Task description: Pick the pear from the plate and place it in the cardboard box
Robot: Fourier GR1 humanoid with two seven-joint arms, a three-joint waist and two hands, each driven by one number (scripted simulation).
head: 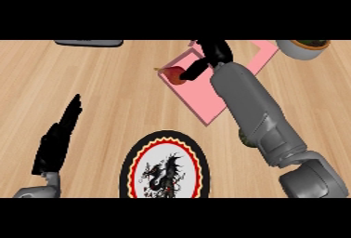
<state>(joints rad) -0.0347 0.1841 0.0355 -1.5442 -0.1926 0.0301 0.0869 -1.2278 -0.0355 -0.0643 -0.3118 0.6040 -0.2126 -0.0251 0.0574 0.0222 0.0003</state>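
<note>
The pear (175, 75) is pinched by the right hand's (214, 52) curled fingers, stem pointing left, over the box's (205, 100) left corner; release seems due.

Right hand (214, 52) pinches the pear (175, 74); left hand (58, 139) rests straight-fingered.

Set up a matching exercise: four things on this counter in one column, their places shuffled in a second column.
Things
1. dark red pear
2. round black-rimmed plate with a dragon picture
3. black left hand
4. grey round pot

Places
A. upper right corner of the view
B. lower middle of the wooden counter
C. held by the fingers of the black right hand, over the left corner of the flat pink box
D. left side, fingers straight

Pairs: 1-C, 2-B, 3-D, 4-A
</note>
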